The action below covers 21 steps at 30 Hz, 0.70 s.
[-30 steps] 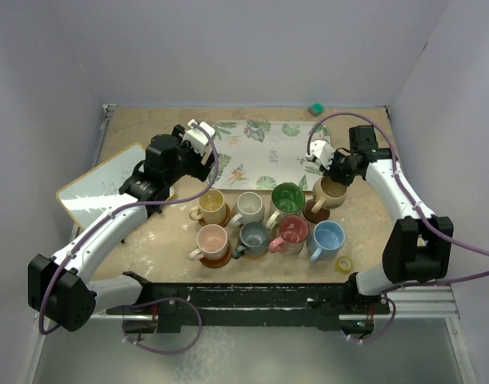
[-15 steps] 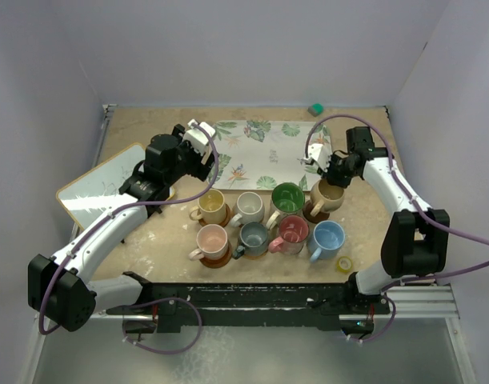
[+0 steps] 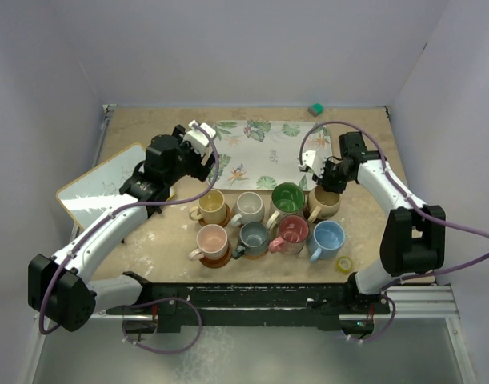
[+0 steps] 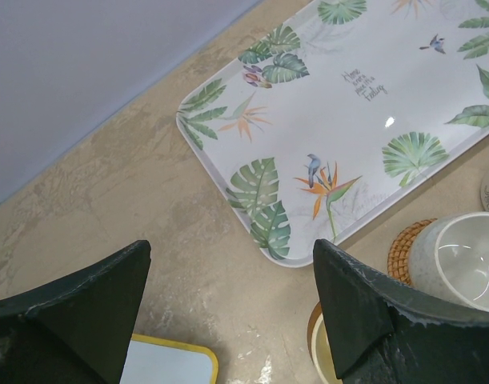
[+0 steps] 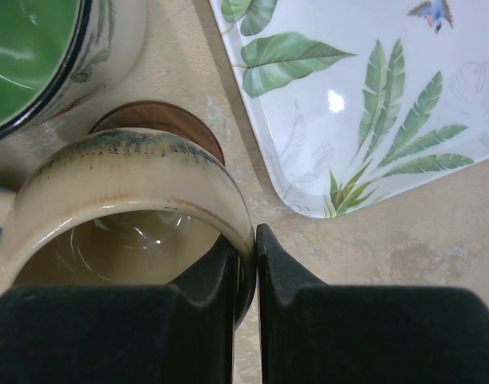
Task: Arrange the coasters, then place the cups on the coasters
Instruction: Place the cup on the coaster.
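The tan mug (image 5: 124, 192) and green mug (image 5: 28, 48) had glossy ceramic glaze. The tray (image 5: 364, 96) was smooth and shiny, with a glint of light. The wood coaster (image 5: 160, 116) looked smooth and dark; the woven coaster (image 4: 404, 244) looked coarse. The table (image 4: 132, 200) was matt, mottled beige. The left gripper (image 4: 232, 256) had matt black plastic fingers (image 4: 76, 312), scuffed at the edges.

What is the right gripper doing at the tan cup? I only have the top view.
Observer: The right gripper is shut on the rim of the tan cup, one finger inside, one outside.
Operator: Any coaster there?
Observer: A dark coaster shows just beyond the cup; whether the cup sits on it is hidden.
Operator: And the left gripper?
Observer: Open and empty, above the table near the corner of the tray.
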Each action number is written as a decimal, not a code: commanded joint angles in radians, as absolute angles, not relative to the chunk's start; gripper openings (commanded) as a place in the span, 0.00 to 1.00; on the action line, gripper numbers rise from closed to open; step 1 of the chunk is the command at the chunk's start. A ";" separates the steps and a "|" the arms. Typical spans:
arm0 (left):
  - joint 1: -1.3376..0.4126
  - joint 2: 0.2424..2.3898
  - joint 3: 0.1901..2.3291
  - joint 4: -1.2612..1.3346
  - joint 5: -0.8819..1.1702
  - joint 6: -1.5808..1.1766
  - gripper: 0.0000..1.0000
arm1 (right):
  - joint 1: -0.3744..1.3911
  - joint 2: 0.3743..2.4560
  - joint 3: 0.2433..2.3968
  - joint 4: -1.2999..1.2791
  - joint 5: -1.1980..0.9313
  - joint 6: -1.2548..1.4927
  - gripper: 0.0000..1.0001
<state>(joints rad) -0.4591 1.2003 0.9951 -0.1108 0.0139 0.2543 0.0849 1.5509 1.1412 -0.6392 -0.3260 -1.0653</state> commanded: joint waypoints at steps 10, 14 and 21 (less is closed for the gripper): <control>-0.453 1.167 0.986 -0.053 0.026 0.265 0.79 | 0.122 1.528 1.124 -0.614 -0.307 -1.037 0.03; -0.453 1.167 0.985 -0.053 0.027 0.265 0.79 | 0.129 1.528 1.119 -0.607 -0.303 -1.025 0.03; -0.453 1.164 0.983 -0.053 0.029 0.265 0.79 | 0.144 1.529 1.109 -0.601 -0.285 -1.011 0.03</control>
<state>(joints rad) -0.4591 1.1980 0.9836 -0.1093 0.0143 0.2550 0.1326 1.5509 1.1038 -0.6228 -0.2779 -1.0382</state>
